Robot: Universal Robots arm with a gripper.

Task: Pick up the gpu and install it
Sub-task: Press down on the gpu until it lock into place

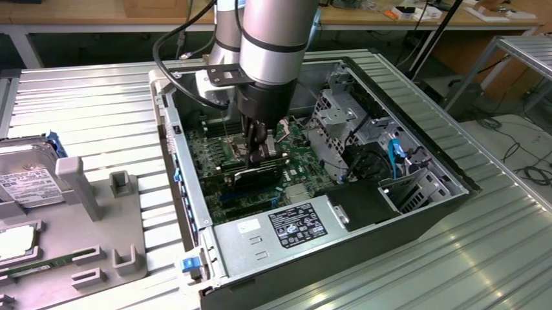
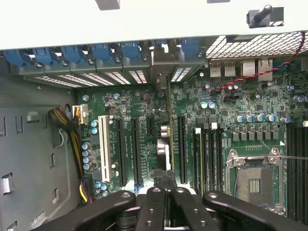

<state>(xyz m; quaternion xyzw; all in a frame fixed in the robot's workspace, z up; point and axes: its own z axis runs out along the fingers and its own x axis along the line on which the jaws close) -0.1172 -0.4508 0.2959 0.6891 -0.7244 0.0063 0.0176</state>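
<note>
**Card let go at the board inside the case, seating not clear**

Exterior view's left: a grey parts tray [image 1: 95, 213] on the ribbed metal worktop [image 1: 95, 110] carries a silver hard drive [image 1: 26, 174] with a white label; a narrow green stick [image 1: 39, 265] lies at its lower edge. The gpu is off the tray, so the pick-up looks done.

Middle: the open computer case [image 1: 345, 194] lies on its side. Inside are the green motherboard [image 2: 144, 115], a power supply [image 1: 276, 229] with a black label, and drive cages toward the exterior view's right. The arm reaches down into the case. The pincer [image 1: 263, 152] is shut on nothing at the gpu [image 1: 250, 174], a dark card standing on edge at the board.

Wrist view: the card's thin edge [image 2: 167, 144] runs between the black slots, in line with the rear bracket opening. Whether it has entered a slot cannot be told; judged late in the install.
</note>
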